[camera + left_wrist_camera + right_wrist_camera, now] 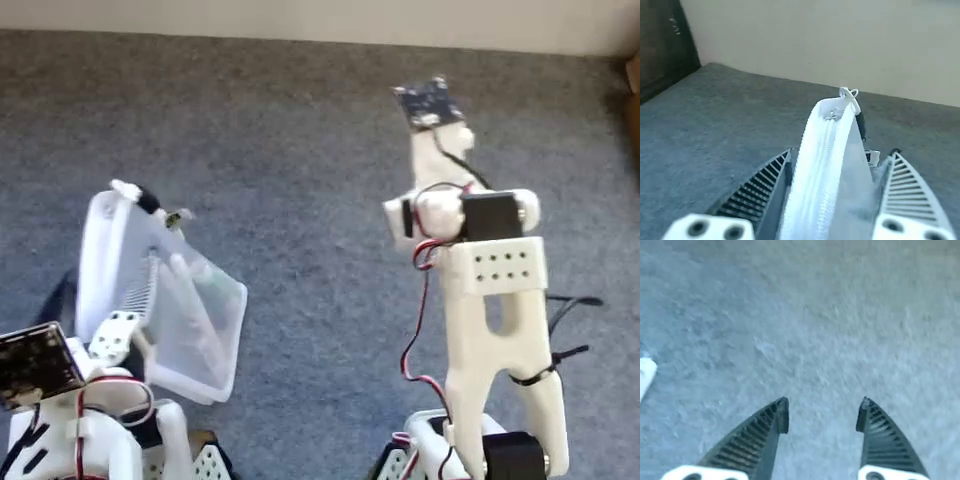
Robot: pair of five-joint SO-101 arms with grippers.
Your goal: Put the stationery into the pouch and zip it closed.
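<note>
At the near left, the left claw (840, 156) is closed on the pouch (200, 330), its two ribbed fingers (757, 187) pressing one against each side of it. The pouch is clear plastic with a white zip (817, 165) along one long edge. In the high view its long axis runs from the claw at the near side towards the far side, with the zip edge on the left and the clear body spreading out to the right. The far end is raised above the grey desk (300, 150). The zip slider and its small white pull tab (850, 95) sit at that far, raised end, pointing away from the claw. A dark item (148, 201) shows outside the pouch close to the pull tab; what it is cannot be told.

To the right, well apart from the pouch, the other arm stretches towards the far side of the desk. The right claw (823, 405) points down at the bare grey surface with its fingers spread and nothing between them.
</note>
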